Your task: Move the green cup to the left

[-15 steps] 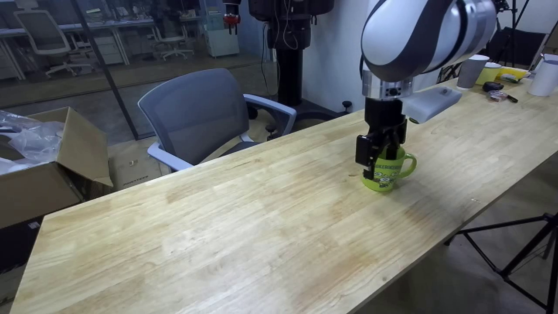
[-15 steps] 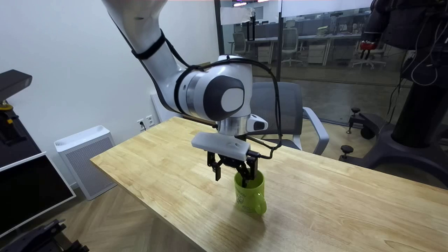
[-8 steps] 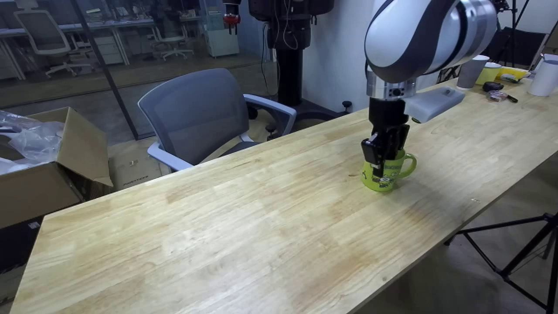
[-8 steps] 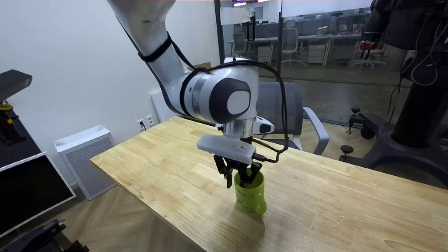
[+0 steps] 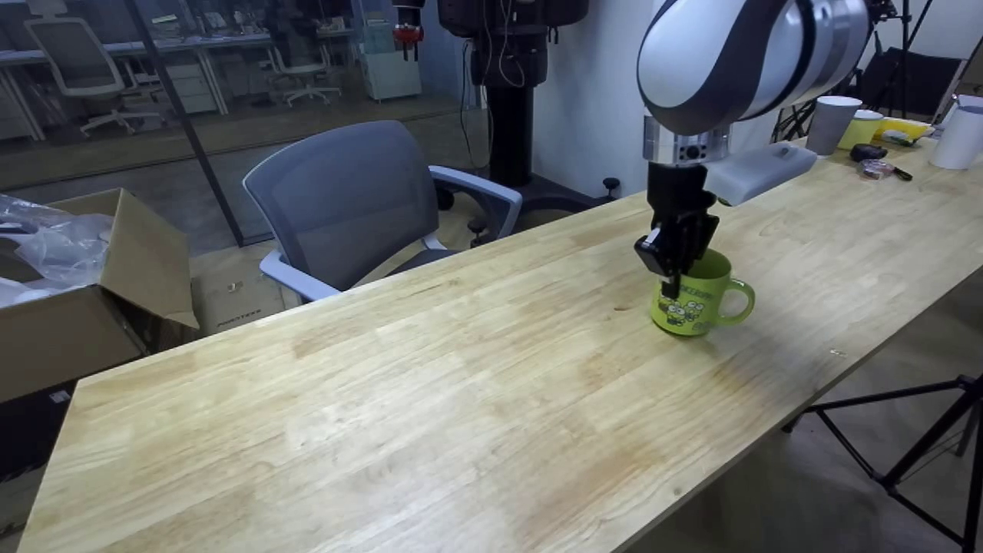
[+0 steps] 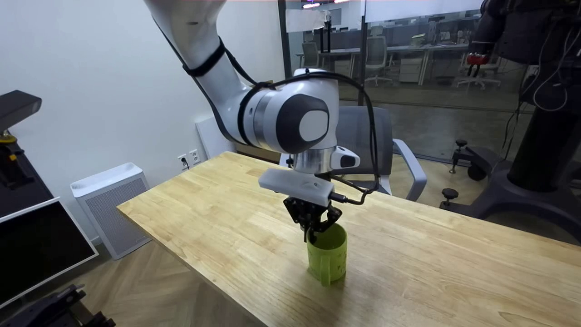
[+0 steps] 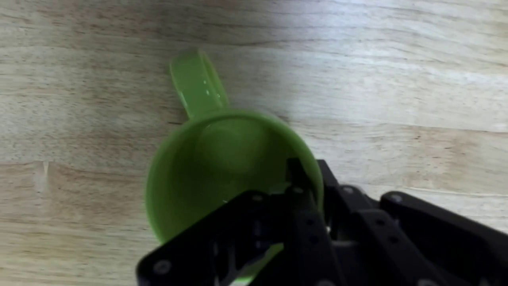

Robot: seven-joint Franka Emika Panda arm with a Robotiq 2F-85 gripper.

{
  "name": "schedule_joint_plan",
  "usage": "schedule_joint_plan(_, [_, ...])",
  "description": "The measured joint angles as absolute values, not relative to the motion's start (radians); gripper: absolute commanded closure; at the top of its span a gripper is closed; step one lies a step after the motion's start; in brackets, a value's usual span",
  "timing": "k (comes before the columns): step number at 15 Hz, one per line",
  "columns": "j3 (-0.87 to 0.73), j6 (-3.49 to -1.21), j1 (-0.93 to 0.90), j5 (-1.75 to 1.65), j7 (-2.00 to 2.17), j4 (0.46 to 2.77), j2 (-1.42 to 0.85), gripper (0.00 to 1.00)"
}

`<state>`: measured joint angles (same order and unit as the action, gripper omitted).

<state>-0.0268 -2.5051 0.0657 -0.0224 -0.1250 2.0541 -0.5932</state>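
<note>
Green cup (image 6: 327, 256), rim clamped in claw (image 7: 310, 170), shows inner btm (image 7: 229, 147) to wrist cam, cartoon print (image 5: 682, 312) in an exterior view.

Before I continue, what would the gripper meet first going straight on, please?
Likely the pale, flat wooden tabletop beneath the round lime-green mug: the gripper points down, jaws shut on the mug's wall. Any gap below is unclear.

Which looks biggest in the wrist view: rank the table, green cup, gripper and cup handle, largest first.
1. Table, filling the background.
2. Green cup and gripper: unranked, as they look alike in area and the gripper is nearer the camera.
3. Cup handle.
</note>
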Motion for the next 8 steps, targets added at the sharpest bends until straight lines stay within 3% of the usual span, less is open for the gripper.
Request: schedule_joint_plan(8, [-0.025,-2.482,0.001,-0.022,-0.054,2.032,-0.592,0.98])
